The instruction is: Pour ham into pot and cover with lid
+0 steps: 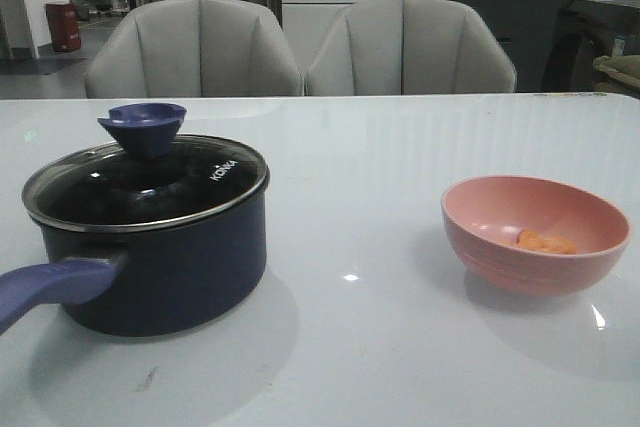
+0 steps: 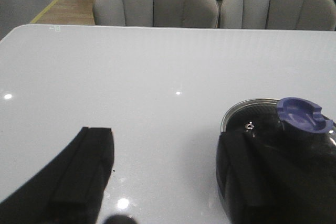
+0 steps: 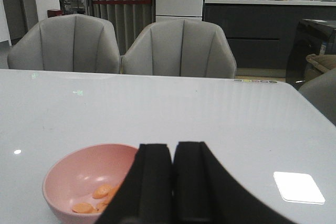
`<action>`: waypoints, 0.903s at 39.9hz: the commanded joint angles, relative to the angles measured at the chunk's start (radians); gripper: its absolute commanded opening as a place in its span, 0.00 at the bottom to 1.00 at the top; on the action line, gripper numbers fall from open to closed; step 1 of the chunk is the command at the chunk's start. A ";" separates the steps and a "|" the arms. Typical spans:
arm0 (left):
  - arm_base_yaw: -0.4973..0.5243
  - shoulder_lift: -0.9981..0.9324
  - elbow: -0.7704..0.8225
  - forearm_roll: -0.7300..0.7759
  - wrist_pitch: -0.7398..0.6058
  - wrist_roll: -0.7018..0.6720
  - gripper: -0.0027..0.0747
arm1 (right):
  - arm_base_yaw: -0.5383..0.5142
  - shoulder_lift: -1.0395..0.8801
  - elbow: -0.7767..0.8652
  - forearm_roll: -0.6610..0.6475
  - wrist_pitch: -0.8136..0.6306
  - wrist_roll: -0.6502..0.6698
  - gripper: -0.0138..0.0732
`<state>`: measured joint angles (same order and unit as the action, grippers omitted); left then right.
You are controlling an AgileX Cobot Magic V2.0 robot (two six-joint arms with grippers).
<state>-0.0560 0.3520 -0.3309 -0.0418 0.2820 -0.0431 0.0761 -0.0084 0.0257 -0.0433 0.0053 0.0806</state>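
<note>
Ham (image 1: 546, 242) sits in the pink bowl (image 1: 535, 232), a few orange chunks low against the far-right inside wall. Bowl stands on the white table (image 1: 380, 167), well apart from the pot (image 1: 150, 247), which is toward the left.

Pot is closed: lid (image 1: 145, 179) seated on its rim, blue knob (image 1: 143, 127) upright, long handle (image 1: 45, 292) pointing toward the near left edge.

Left gripper (image 2: 168, 177): fingers spread wide, nothing between them; both fingers are held back from the pot. Not touching the knob as far as the wrist view shows.

Right gripper (image 3: 173, 182): fingers pressed together, holding nothing, held well back from the bowl and above it.

Judgement: nothing of the task is done yet. The lid has to come off first.

Risks from here:
- Knob is flared and smooth; an off-centre pinch could let the lid slip or tilt and clatter on the rim.
- Pulling the lid sideways could drag the pot across the glossy tabletop.
- Right fingers must part before taking the bowl's rim; a shallow grip on the curved wall could let the bowl twist.
- Small chunks may cling or bounce past the pot if the tilt is quick or off-line.
</note>
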 commanded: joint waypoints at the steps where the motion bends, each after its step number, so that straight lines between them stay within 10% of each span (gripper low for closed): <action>1: -0.007 0.014 -0.031 -0.032 -0.079 -0.006 0.67 | -0.007 -0.020 0.011 -0.013 -0.074 -0.001 0.32; 12: -0.007 0.096 -0.140 -0.033 0.084 -0.006 0.90 | -0.007 -0.020 0.011 -0.013 -0.074 -0.001 0.32; 36: -0.054 0.699 -0.731 -0.061 0.583 -0.006 0.89 | -0.007 -0.020 0.011 -0.013 -0.074 -0.001 0.32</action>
<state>-0.0810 1.0046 -0.9724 -0.0733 0.8773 -0.0431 0.0761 -0.0084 0.0257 -0.0433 0.0053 0.0806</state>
